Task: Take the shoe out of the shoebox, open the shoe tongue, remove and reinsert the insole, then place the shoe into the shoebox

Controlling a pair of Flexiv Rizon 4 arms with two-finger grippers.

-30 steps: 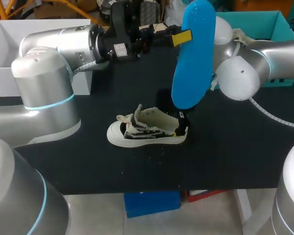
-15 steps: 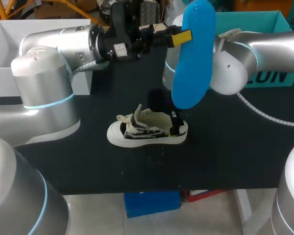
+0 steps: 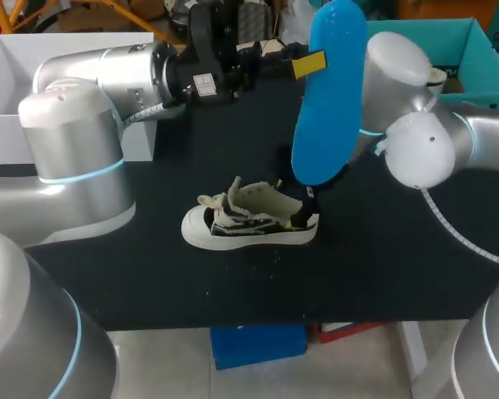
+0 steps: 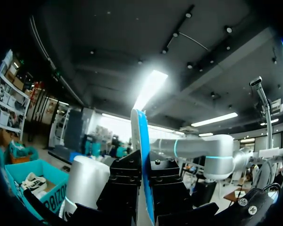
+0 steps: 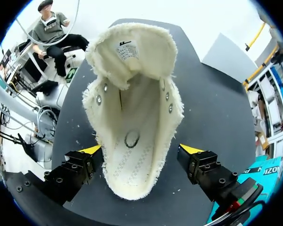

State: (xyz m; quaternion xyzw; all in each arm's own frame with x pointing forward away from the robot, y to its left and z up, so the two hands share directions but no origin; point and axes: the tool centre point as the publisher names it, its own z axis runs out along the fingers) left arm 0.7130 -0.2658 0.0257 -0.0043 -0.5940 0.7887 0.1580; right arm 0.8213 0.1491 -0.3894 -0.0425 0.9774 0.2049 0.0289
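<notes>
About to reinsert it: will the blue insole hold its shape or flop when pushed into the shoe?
Probably fairly stiff: the insole extends nearly straight from the left gripper without drooping. Thin seen edge-on, so likely light and bendable under pressure.

Print on the shoe's tongue label (image 5: 126,49) is illegible; on the teal box (image 4: 51,196) it is partly readable.

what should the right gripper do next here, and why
Probably close the right gripper on the shoe at its heel: its open fingers straddle it, and the left gripper holds the blue insole above, needing a steady shoe for reinsertion.
</notes>
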